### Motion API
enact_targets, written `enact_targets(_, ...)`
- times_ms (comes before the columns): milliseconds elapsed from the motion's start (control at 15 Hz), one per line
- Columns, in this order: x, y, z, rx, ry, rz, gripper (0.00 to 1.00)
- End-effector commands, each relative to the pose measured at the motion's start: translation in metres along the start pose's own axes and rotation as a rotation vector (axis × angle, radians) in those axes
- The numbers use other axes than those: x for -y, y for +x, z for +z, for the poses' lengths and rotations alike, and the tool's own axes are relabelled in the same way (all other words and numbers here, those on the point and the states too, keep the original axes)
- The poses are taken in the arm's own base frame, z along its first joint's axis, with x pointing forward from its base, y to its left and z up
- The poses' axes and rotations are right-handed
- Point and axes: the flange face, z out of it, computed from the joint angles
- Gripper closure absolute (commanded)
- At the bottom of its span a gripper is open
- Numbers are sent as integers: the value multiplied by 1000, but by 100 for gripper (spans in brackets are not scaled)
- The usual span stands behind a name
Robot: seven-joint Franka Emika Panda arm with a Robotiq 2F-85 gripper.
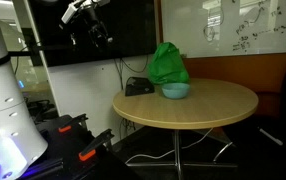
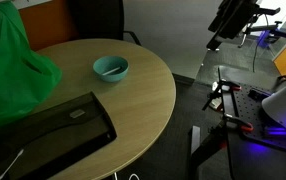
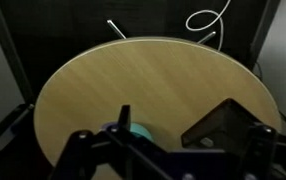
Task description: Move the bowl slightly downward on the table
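Bowl (image 1: 175,90): sitting on the round table (image 1: 208,105), with a gap between it and the green bag (image 1: 168,62).
Claw (image 1: 98,28): hanging well away from the bowl, seemingly carrying nothing; it is gaping fully open.
Risk: while descending, it could be snagging the bag or tipping the bowl's rim.

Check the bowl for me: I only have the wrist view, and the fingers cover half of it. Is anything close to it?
Observer: A green bag stands on the table beside the bowl. An exterior view shows a gap between them.
Operator: Anything in the bowl?
Observer: It looks like it holds a thin white stick in an exterior view.
Operator: Where am I relative to it?
Observer: The gripper hangs well above the table and out past its edge, not over the bowl.
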Motion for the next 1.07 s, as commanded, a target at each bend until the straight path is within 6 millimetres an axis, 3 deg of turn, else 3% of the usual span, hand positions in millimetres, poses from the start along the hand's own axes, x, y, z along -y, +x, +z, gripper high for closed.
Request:
enact_targets(0,0,0,0,1,0,0,0)
enact_targets(267,0,0,0,1,0,0,0)
enact_targets(400,1,10,8,-1,9,-49,0)
enact_targets(667,-9,50,42,24,46,-241,0)
enact_targets(1000,-17,120,105,16,2,-462,0)
